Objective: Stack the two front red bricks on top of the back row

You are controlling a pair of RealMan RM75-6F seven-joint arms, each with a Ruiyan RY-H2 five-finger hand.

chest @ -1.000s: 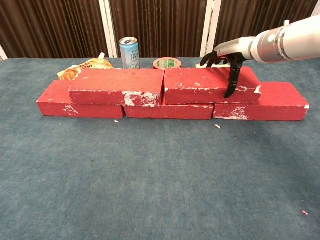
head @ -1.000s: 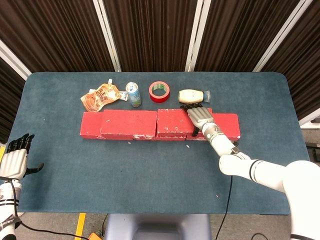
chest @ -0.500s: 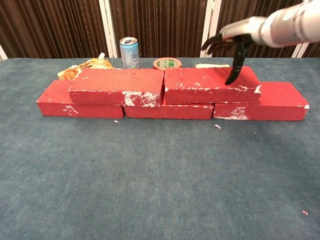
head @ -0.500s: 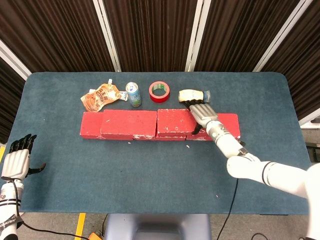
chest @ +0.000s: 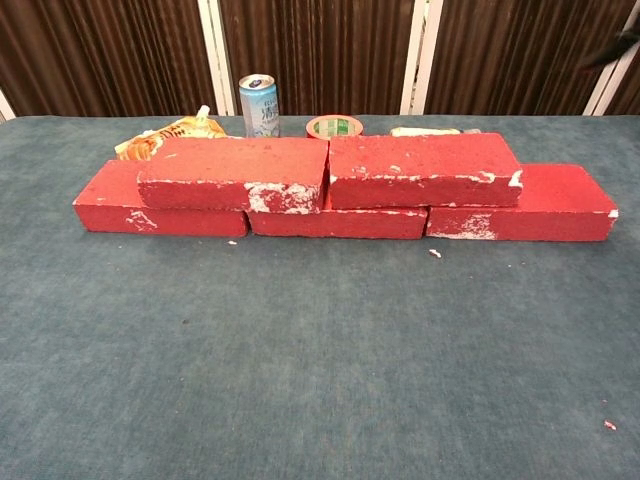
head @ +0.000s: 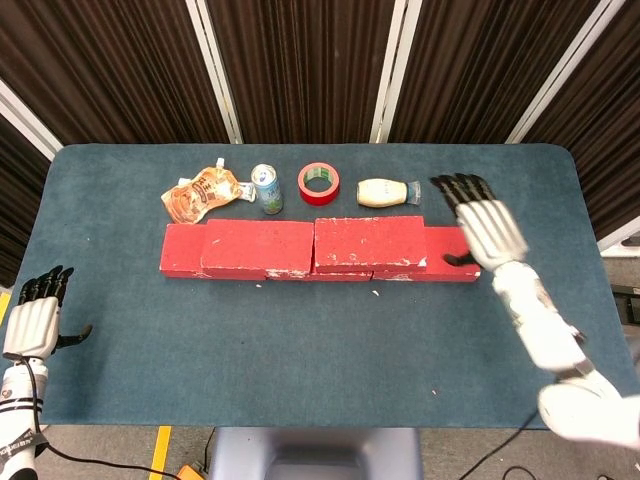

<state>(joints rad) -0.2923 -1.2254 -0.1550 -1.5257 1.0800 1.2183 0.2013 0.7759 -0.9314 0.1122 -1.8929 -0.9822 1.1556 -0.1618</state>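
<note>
Two red bricks lie on top of a row of red bricks near the middle of the table point(head: 300, 350), a bit toward its back edge. The left top brick point(chest: 235, 172) and the right top brick point(chest: 420, 168) sit side by side, and their ends touch or almost touch in the middle. Under them is the bottom row point(chest: 520, 205), which sticks out past them at the left end and the right end. No red brick lies alone in front of the row, so the stacking job looks done. Both top bricks lie flat and look steady. The right hand point(head: 485, 225) is up in the air over the right end of the row, near the right edge of the table. Its fingers are spread wide and it holds nothing. It does not touch the bricks. In the chest view only a dark bit shows at the top right corner, too small to tell what it is. The left hand point(head: 33, 318) is over the left edge of the table, near the front corner, well apart from the bricks. Its fingers are straight and close together, the thumb sticks out, and it holds nothing. Behind the bricks, along the back edge, are an orange pouch point(head: 205, 192), a can point(head: 266, 189), a roll of red tape point(head: 319, 183) and a small pale bottle point(head: 385, 192). What is left seems to be only pulling the right arm away.
</note>
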